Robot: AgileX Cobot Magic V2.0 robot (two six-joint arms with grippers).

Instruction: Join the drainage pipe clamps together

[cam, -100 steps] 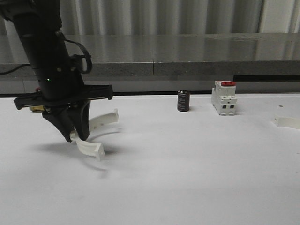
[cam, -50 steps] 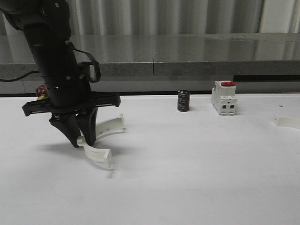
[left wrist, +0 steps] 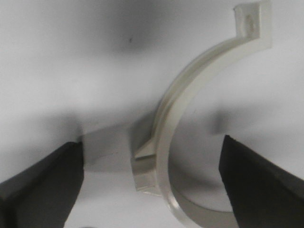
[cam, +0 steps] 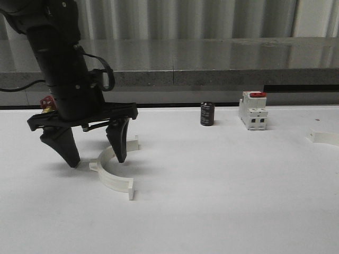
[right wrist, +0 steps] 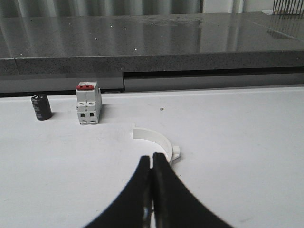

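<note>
One white half-ring drainage pipe clamp (cam: 108, 179) lies flat on the white table at the left, its open side facing right. My left gripper (cam: 96, 160) stands open over it, one black finger on either side of its left end and not touching it. In the left wrist view, the clamp (left wrist: 164, 128) curves between the two spread fingers (left wrist: 42, 183). A second clamp (cam: 324, 137) rests at the table's far right edge. In the right wrist view, that clamp (right wrist: 154, 137) lies just beyond my right gripper (right wrist: 152, 159), which is shut on nothing.
A small black cylinder (cam: 207, 114) and a white boxy breaker with a red top (cam: 252, 110) stand at the back of the table, right of centre. They also appear in the right wrist view, cylinder (right wrist: 41, 107) and breaker (right wrist: 88, 103). A grey ledge (cam: 212, 76) runs behind the table.
My left gripper carried the clamp slightly right, then opened and let it go. The clamp now lies flat on the table. The far right clamp has not moved.
</note>
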